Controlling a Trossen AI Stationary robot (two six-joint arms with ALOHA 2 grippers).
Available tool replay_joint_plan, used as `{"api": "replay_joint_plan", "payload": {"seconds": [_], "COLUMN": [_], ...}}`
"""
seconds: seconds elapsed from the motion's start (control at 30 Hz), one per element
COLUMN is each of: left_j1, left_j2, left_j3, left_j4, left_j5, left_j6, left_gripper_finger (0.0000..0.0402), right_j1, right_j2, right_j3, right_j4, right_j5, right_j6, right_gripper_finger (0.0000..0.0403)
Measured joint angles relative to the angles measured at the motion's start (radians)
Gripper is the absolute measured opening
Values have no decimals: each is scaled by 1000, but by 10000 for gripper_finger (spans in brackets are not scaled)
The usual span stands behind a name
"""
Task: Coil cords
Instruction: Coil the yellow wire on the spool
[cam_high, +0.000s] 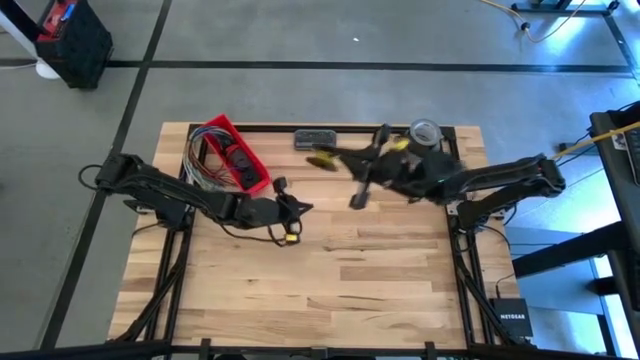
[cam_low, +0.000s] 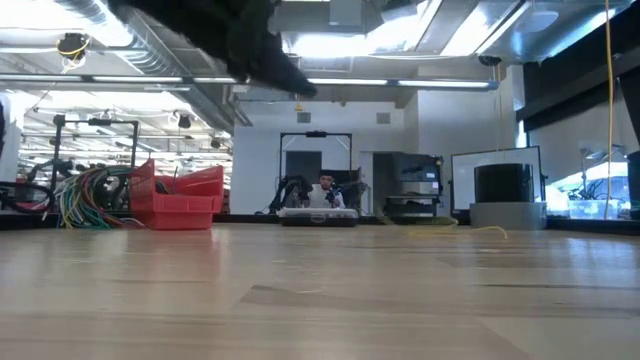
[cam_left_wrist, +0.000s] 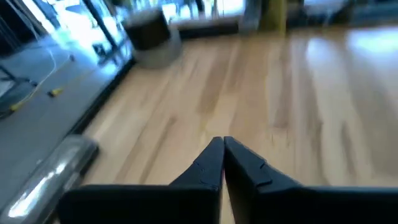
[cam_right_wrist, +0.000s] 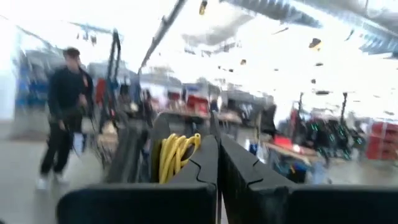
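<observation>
Cords (cam_low: 470, 229) were seen as a thin pale line lying loose on the far right of the table (cam_high: 330, 290) in the low view, as a bundle of coloured wires by the red bin, and as a yellow coil in the right wrist view. Both grippers were closed: the left gripper (cam_left_wrist: 222, 155) on nothing, low over the boards, the right gripper (cam_right_wrist: 219, 155) on a dark thing with yellow cord, raised and pointed toward the room. Coiling was judged already begun.

Table (cam_high: 330, 270) pale smooth wood planks; bin (cam_high: 240, 150) glossy red plastic.
</observation>
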Motion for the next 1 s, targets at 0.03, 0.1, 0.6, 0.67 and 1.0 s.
{"api": "replay_joint_plan", "payload": {"seconds": [0.03,0.1,0.6,0.67,1.0], "left_j1": [0,0,-54,-51,-24], "left_j2": [1,-19,-52,-23,103], "left_j3": [-1,4,7,7,7], "left_j4": [-20,-23,68,116,294], "left_j5": [-2,-40,31,54,205], "left_j6": [2,4,36,54,97], "left_gripper_finger": [5,5,6,6,37], "right_j1": [3,16,64,64,64], "right_j2": [-11,-20,6,30,166], "right_j3": [0,0,-7,-6,-10], "right_j4": [-4,-51,-262,-258,-163], "right_j5": [-17,-47,-7,-13,-37], "right_j6": [9,20,-14,-16,-60], "right_gripper_finger": [5,5,5,5,5]}}
